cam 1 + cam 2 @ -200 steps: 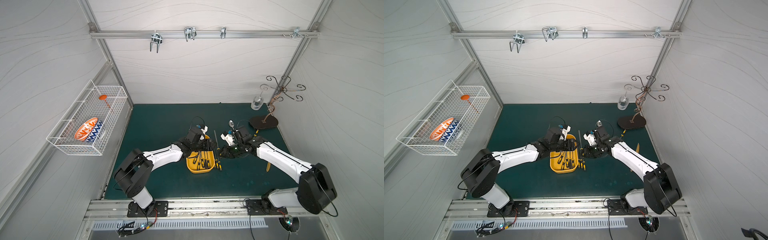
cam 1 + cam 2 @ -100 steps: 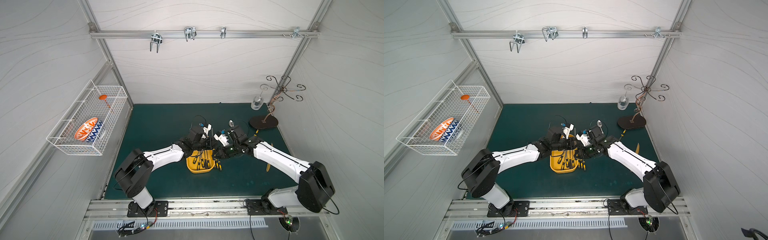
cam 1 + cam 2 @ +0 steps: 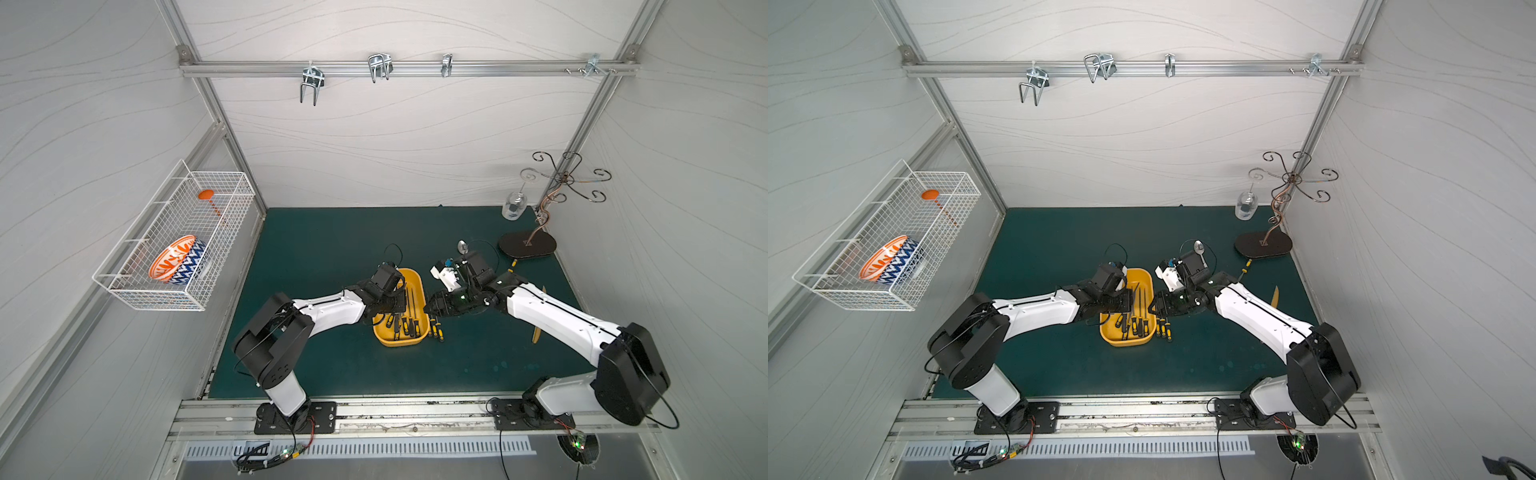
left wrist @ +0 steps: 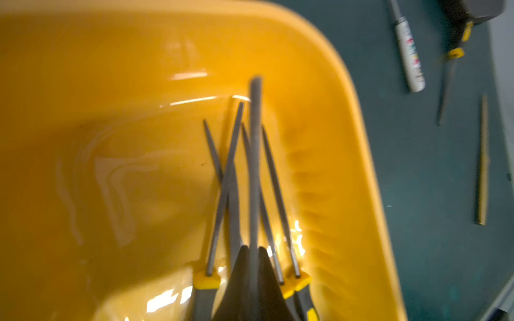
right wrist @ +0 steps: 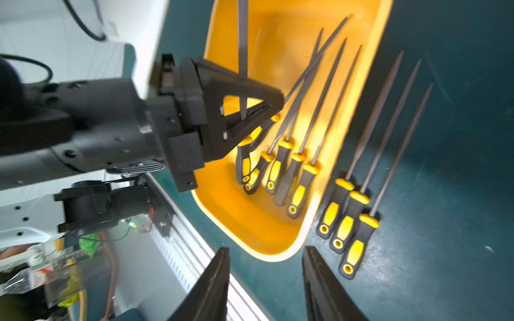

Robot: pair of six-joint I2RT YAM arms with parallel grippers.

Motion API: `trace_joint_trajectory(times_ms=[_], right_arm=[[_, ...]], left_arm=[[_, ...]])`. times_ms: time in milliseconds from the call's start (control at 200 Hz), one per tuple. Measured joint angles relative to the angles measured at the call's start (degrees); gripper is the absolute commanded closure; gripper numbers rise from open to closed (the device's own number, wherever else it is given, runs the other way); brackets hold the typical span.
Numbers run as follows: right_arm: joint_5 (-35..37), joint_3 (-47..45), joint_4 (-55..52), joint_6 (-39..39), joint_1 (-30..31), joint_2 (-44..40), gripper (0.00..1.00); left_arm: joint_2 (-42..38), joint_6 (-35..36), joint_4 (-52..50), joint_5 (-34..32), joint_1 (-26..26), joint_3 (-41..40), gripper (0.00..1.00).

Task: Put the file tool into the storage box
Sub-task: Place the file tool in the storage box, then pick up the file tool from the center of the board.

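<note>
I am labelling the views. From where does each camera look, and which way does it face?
Both top views: high in front, facing down at the mat; left arm and right arm show.
Left wrist: on the left arm, facing into the box; left gripper shows, shut on a file.
Right wrist: on the right arm, facing the box; right gripper shows, open.
Shared: all show the box.

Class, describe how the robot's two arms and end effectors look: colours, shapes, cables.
The left arm and right arm have white links, black joints and thin black cables. The left end effector and right end effector are black with tapering fingers; the left's show triangular open frames.
</note>
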Motion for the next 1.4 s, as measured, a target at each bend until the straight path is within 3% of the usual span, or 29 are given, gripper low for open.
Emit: trace_joint_trajectory(times_ms=[115, 230, 610, 1215, 1401], right_arm=[[4.2, 0.0, -1.4, 0.5, -0.2, 0.0, 0.45], [8.2, 0.0, -3.4, 0.8, -0.5, 0.6, 0.46], [12.0, -0.5, -6.9, 0.1, 1.6, 11.9, 0.52], [17.1, -1.7, -7.1, -0.9, 3.4, 15.0, 0.55], [19.7, -1.5, -7.2, -1.0, 5.5, 15.5, 0.69]], left_arm=[[1.0, 0.6, -2.1, -1.3, -0.2, 0.8, 0.63], [1.0, 1.2, -2.4, -1.8, -0.5, 2.2, 0.59], [1.0, 1.3, -2.4, -2.3, -0.7, 2.7, 0.58], [-0.6, 1.1, -2.4, -2.5, -0.7, 2.6, 0.57], [-0.6, 1.1, -2.4, -2.5, -0.7, 2.6, 0.57]])
